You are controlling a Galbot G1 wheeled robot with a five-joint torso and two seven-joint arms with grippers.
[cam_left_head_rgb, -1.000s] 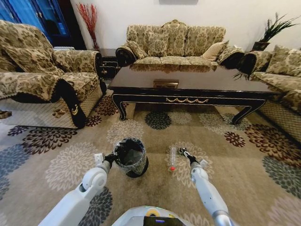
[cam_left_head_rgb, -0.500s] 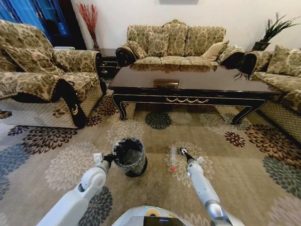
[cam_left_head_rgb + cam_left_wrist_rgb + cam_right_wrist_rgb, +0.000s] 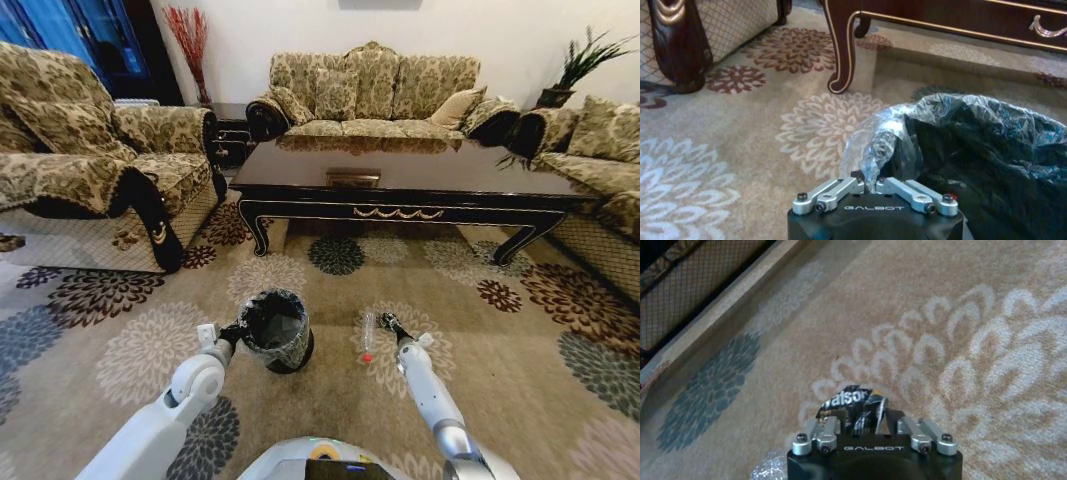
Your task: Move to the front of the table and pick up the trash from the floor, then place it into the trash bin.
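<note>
The trash bin (image 3: 275, 330), black with a crinkled clear bag over its rim, stands on the carpet in front of the dark table (image 3: 420, 165). My left gripper (image 3: 232, 336) is at the bin's left side and is shut on the bag's rim (image 3: 873, 150). My right gripper (image 3: 385, 322) is low over the carpet to the right of the bin. It is closing on a piece of trash, a small dark wrapper (image 3: 852, 405). A clear bottle with a red cap (image 3: 367, 336) lies on the floor just left of that gripper.
Patterned sofas stand to the left (image 3: 90, 170), behind the table (image 3: 370, 90) and to the right (image 3: 600, 160). A curved table leg (image 3: 843, 50) rises beyond the bin. Open flowered carpet stretches between me and the table.
My right forearm has swung slightly inward while the gripper stays near the bottle. The bin and my left gripper have shifted a little to the left.
</note>
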